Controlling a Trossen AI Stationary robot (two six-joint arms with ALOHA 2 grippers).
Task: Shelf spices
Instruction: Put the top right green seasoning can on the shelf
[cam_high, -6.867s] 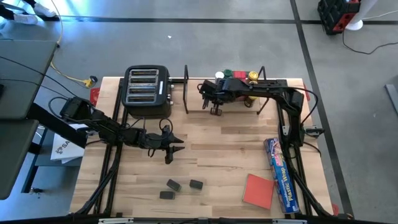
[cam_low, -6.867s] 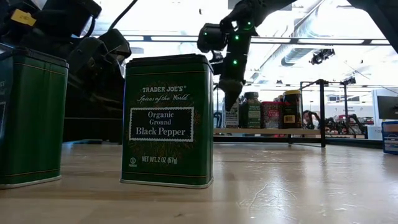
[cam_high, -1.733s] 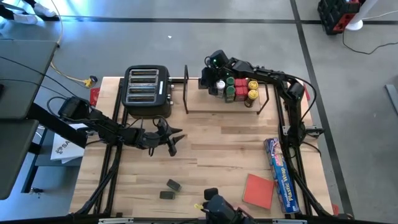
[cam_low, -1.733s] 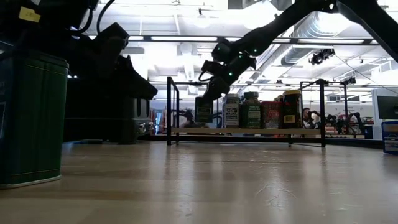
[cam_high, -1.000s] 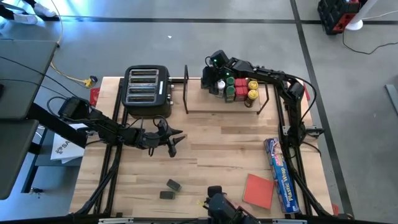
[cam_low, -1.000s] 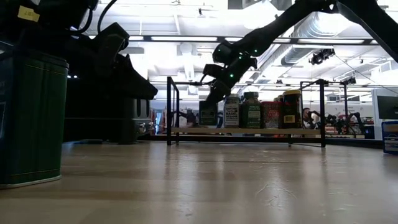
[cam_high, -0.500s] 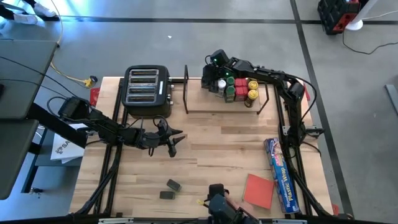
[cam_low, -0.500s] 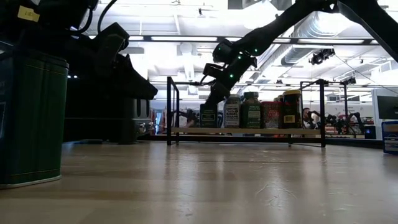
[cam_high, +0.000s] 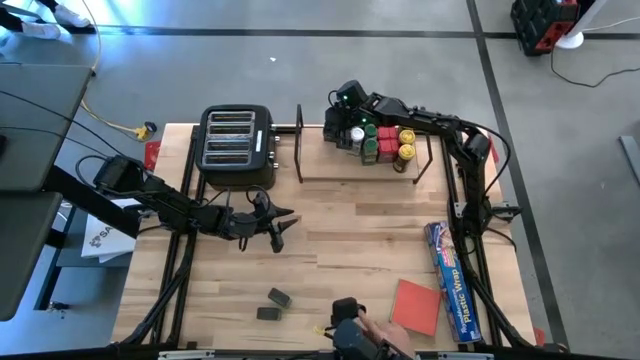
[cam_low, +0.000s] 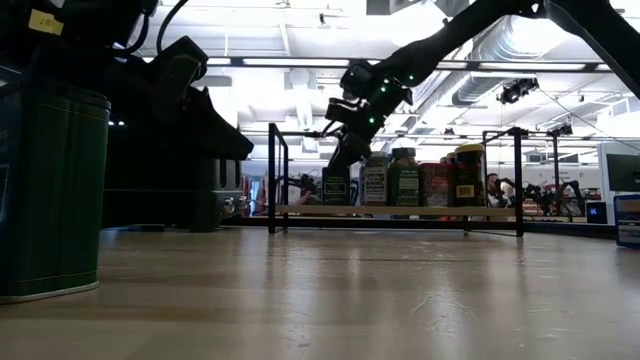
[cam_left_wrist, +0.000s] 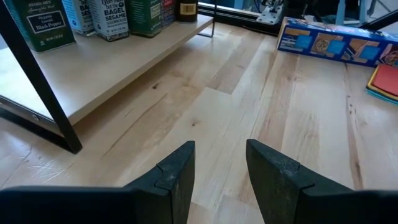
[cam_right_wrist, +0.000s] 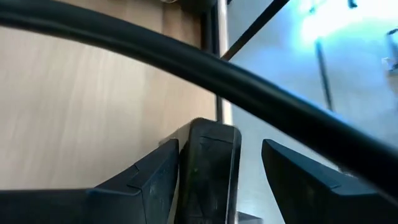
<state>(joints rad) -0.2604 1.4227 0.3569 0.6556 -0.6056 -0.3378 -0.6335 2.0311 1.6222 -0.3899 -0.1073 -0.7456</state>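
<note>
The shelf (cam_high: 365, 168) stands at the table's far side with several spices (cam_high: 385, 140) in a row on its board (cam_low: 400, 211). My right gripper (cam_right_wrist: 219, 149) reaches down over the row's left end. It is open, with its fingers on either side of a dark tin (cam_low: 335, 187) that stands upright on the board. My left gripper (cam_left_wrist: 221, 165) hovers open and empty over the table's left middle (cam_high: 278, 228). Two small black tins (cam_high: 279, 297) lie near the front edge. My right gripper's one finger (cam_right_wrist: 152, 177) stands close against the dark tin's side (cam_right_wrist: 193, 168), and I cannot tell whether it touches. The other finger (cam_right_wrist: 298, 177) is clear of the tin. The fingers come from above, slanting down.
A black toaster (cam_high: 237, 147) stands left of the shelf. A blue plastic-wrap box (cam_high: 452, 280) and a red square pad (cam_high: 415, 305) lie at the near right. A person's hand with a dark object (cam_high: 352, 335) shows at the near edge. A green tin (cam_low: 45, 190) stands close to the low camera.
My right gripper's wrist has risen slightly over the shelf's left end, while the dark tin has stayed upright on the board. The hand at the near edge has shifted a little.
</note>
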